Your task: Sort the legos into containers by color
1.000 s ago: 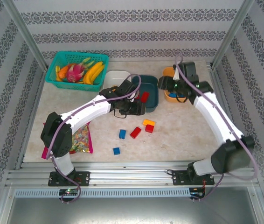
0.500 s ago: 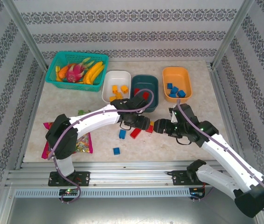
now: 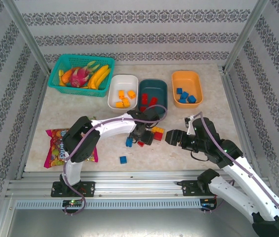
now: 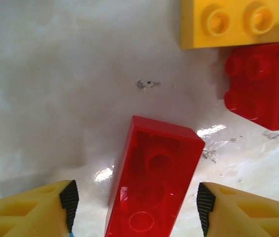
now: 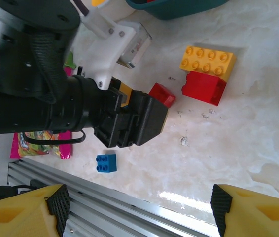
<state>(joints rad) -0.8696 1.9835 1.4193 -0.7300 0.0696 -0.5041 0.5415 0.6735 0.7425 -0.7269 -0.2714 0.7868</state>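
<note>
On a pale marbled table point(image 3: 65, 111), two white arms are working over a scatter of toy bricks: the left arm point(image 3: 105, 129) is curving in toward the centre while the right arm point(image 3: 238, 170) is reaching in from the opposite side. At the back left a teal basket point(image 3: 60, 86) is holding toy fruit, and beside it three tubs are standing in a row: the white tub point(image 3: 114, 94) carrying yellow-orange bricks point(image 3: 125, 98), the teal tub point(image 3: 164, 91) red bricks point(image 3: 148, 100), the orange tub point(image 3: 198, 81) blue bricks point(image 3: 185, 96). A candy bag point(image 3: 58, 148) is lying near the left edge. The left gripper point(image 4: 135, 205) is hanging low with its jaws apart, straddling a red brick point(image 4: 152, 190) that is lying hollow side up on the table, a gap showing on each side. The right gripper point(image 5: 137, 207) is hovering near it, jaws spread wide and holding nothing. Just beyond, a yellow brick point(image 4: 238, 22) is sitting against a second red brick point(image 4: 260, 84). One blue brick point(image 3: 129, 142) is lying by the left gripper, another blue brick point(image 3: 123, 159) nearer the front edge.
</note>
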